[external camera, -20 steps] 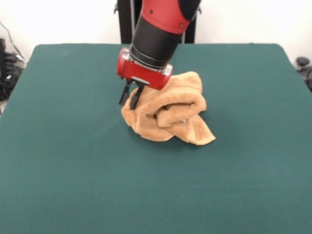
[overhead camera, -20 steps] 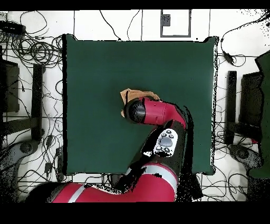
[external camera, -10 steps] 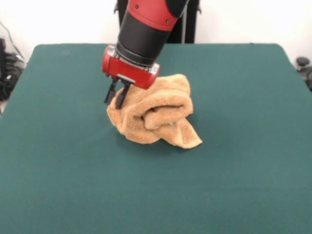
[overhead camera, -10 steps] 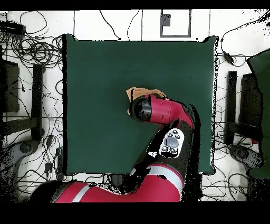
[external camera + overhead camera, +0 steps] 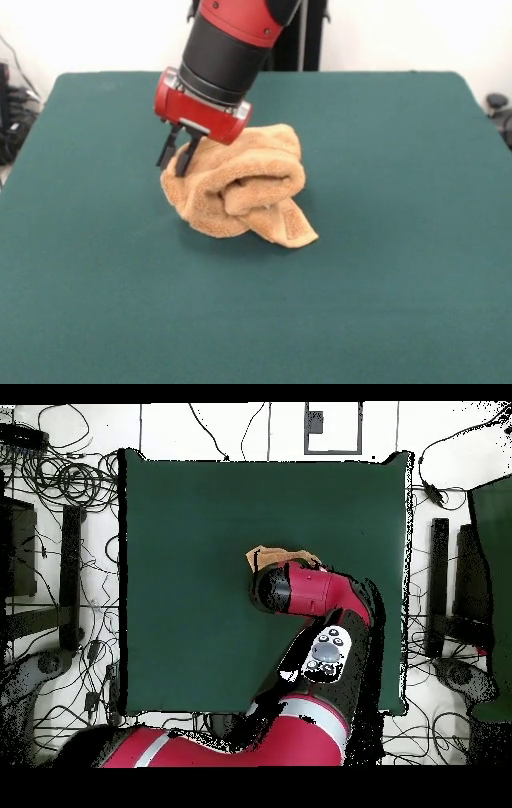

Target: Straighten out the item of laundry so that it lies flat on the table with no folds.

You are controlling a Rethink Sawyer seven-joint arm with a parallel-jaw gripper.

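Gripper [image 5: 177, 156] fingers close together, pinched on the left edge of the towel [image 5: 240, 188], tips low near the cloth. Towel sits mid-table [image 5: 400, 280], bunched in a rolled heap, one corner trailing toward the camera. Judgement: flattening barely begun; all folds left to spread out.

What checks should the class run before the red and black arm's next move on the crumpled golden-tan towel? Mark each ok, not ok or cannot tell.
1. Golden-tan terry-cloth towel lies flat: not ok, bunched in folds.
2. Gripper pinches the towel's edge: ok.
3. Towel wholly on the dark teal-green felt table: ok.
4. Free cloth around for spreading: ok.
5. Which corner is gripped: cannot tell.
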